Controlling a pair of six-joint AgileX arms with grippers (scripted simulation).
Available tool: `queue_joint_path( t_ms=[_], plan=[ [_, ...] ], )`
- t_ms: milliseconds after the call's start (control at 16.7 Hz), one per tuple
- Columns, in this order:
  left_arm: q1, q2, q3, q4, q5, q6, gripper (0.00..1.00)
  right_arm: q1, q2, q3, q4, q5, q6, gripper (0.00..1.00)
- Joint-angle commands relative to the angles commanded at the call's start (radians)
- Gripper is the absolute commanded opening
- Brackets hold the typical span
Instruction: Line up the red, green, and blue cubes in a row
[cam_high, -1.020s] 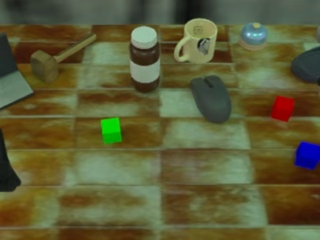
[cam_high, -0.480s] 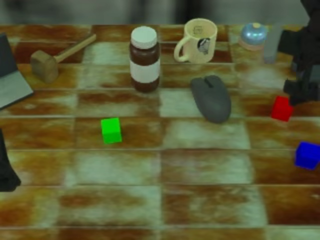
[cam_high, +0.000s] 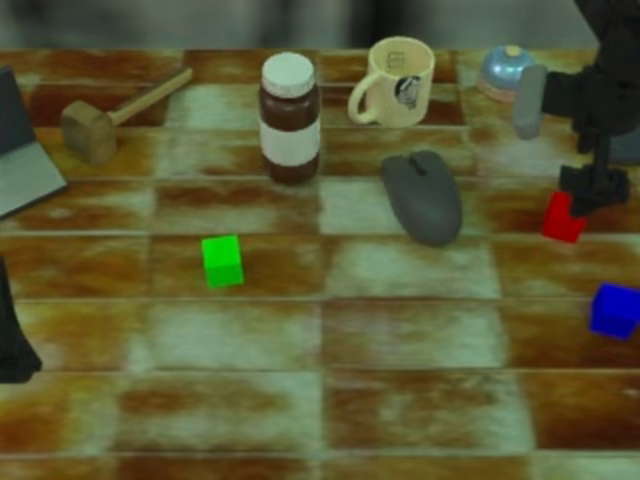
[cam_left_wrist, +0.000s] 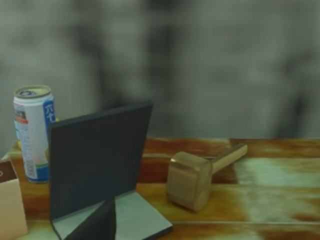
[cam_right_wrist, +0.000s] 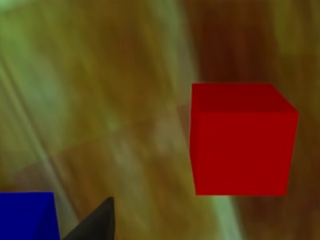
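While hovering just above the red cube (cam_high: 563, 219), right gripper (cam_high: 594, 190) unclear whether spread or clenched; approach step; next: descend, straddle, grasp

Red cube (cam_high: 563, 220), green cube (cam_high: 222, 261), blue cube (cam_high: 614, 310); grey mouse (cam_high: 423, 197); cream mug (cam_high: 398, 80); brown-white patchwork table (cam_high: 320, 400).

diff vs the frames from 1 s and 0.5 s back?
The right arm swung in from the top view's right edge; the right gripper now hangs at the red cube, nothing gripped yet. The red cube, green cube and blue cube have not moved. The left arm stays parked at the left edge.
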Motion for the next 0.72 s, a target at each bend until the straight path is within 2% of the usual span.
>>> queue_joint_path(
  t_ms=[240,540,720],
  plan=[
    [0.0,0.0,0.0,0.0,0.0,0.0,1.0,-0.002,0.011,-0.035,0.042,0.0,-0.001,1.0],
    [0.0,0.0,0.0,0.0,0.0,0.0,1.0,0.001,0.074,-0.162,0.245,0.001,0.002,1.0],
    [0.0,0.0,0.0,0.0,0.0,0.0,1.0,0.001,0.094,-0.198,0.292,0.001,0.002,1.0]
  ],
)
